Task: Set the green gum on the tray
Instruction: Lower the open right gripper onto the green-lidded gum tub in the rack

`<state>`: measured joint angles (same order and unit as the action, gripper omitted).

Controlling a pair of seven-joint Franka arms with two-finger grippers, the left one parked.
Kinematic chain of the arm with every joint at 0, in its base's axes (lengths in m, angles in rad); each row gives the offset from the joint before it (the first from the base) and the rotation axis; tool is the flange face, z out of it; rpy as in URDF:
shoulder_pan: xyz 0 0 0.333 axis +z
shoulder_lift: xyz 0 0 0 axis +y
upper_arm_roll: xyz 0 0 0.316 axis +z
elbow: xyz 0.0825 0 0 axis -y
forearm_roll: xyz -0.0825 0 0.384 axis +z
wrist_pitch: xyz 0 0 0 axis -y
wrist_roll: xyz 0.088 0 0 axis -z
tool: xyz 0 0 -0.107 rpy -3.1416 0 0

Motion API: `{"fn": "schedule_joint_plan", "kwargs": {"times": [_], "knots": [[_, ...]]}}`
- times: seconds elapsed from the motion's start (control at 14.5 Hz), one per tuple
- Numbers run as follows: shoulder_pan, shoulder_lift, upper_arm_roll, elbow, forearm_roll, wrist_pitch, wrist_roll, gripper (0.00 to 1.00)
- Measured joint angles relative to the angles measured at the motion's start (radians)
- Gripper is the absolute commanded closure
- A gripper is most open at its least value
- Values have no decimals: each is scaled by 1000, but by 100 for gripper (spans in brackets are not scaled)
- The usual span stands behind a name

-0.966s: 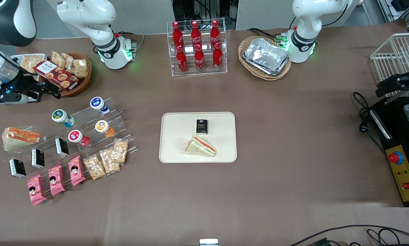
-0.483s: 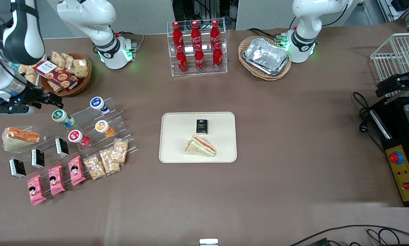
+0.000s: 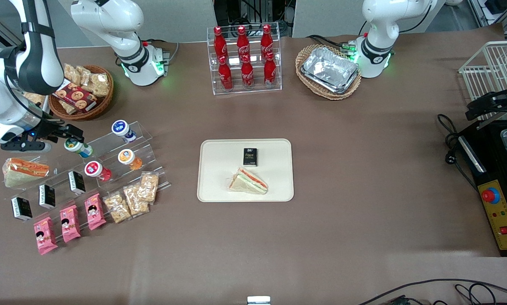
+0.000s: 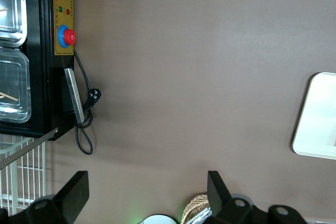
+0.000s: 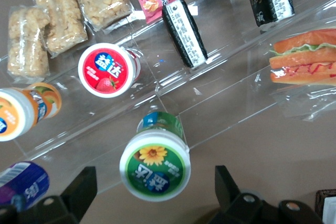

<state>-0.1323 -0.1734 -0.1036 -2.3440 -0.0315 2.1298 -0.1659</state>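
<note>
Even overhead light, soft shadows, glare on the clear display steps (image 5: 220, 85).

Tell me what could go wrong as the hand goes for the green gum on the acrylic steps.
The open hand is above the green gum.
1. The red-lidded bottle sits close by; a finger could knock it.
2. The gum rests tilted on a clear step, so it may roll.
3. The tray already holds a sandwich and a black box; drop clear of them.

Six cola bottles (image 3: 243, 57), four gum bottles (image 3: 103, 148), three pink packets (image 3: 69, 223).
</note>
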Motion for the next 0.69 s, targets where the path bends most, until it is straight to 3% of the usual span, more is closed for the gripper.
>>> {"fn": "schedule_joint_plan", "kwargs": {"times": [0.21,0.28,0.69], "knots": [[0,14,0,-12,0,23,0,5],[0,19,0,-13,0,29,0,13],[0,35,0,-14,0,49,0,38]]}}
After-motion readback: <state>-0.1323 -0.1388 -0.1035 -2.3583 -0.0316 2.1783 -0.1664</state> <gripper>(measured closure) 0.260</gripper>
